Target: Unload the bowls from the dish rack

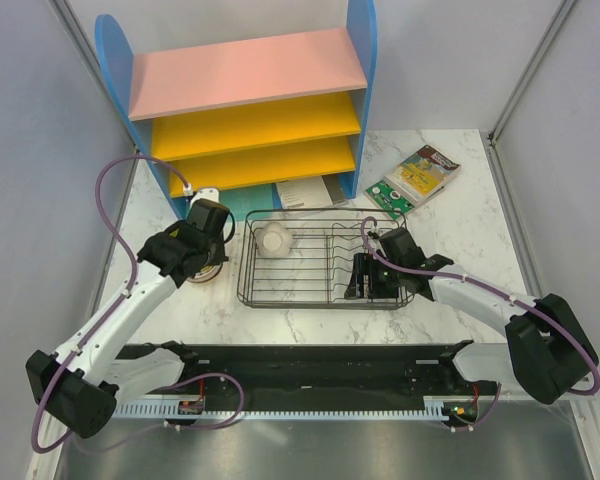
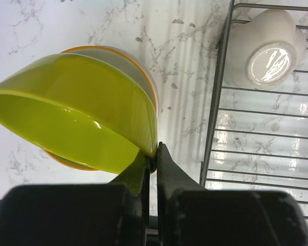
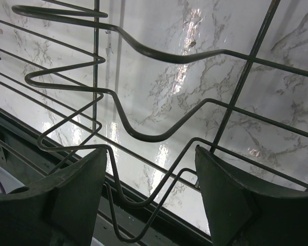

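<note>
Left gripper (image 2: 153, 151) pinches the rim of the green bowl (image 2: 77, 113) at its tips: seemingly light, stiff, slick, apt to pivot

We find the right gripper (image 3: 150, 154) spread wide among the prongs (image 3: 143, 136) of the dish rack (image 1: 300, 282), with wires crossing between its fingers, so sideways room there is tight. The rack's left half lies open from above, save for the white bowl (image 1: 275, 240). Just left of the rack wall, the left gripper (image 2: 155, 154) pinches a yellow-green bowl (image 2: 77, 113) over stacked bowls (image 2: 143, 77). The shelf unit (image 1: 250, 100) blocks the back, while bare marble (image 1: 310, 325) lies in front.
</note>
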`<action>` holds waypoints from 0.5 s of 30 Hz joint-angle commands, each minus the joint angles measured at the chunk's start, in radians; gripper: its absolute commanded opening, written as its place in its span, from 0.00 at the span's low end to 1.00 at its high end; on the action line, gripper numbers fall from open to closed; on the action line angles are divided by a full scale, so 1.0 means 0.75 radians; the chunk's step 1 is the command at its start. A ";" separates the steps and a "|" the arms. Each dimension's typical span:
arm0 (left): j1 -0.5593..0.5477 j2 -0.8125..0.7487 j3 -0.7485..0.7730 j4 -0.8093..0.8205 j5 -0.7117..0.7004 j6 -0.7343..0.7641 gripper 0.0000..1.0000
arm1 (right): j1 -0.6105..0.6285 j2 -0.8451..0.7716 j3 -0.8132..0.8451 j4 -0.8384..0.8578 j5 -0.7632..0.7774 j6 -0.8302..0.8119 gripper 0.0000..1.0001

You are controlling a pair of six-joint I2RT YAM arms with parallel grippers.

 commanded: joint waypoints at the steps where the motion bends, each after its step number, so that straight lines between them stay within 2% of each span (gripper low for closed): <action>1: 0.001 0.009 0.115 -0.049 -0.128 0.084 0.02 | 0.003 -0.012 -0.007 0.017 -0.010 0.000 0.77; 5: 0.001 0.058 0.184 -0.113 -0.159 0.135 0.02 | 0.003 -0.014 -0.013 0.017 -0.010 0.004 0.77; 15: 0.001 0.189 0.225 -0.221 -0.067 0.201 0.02 | 0.003 -0.008 -0.009 0.019 -0.016 0.004 0.77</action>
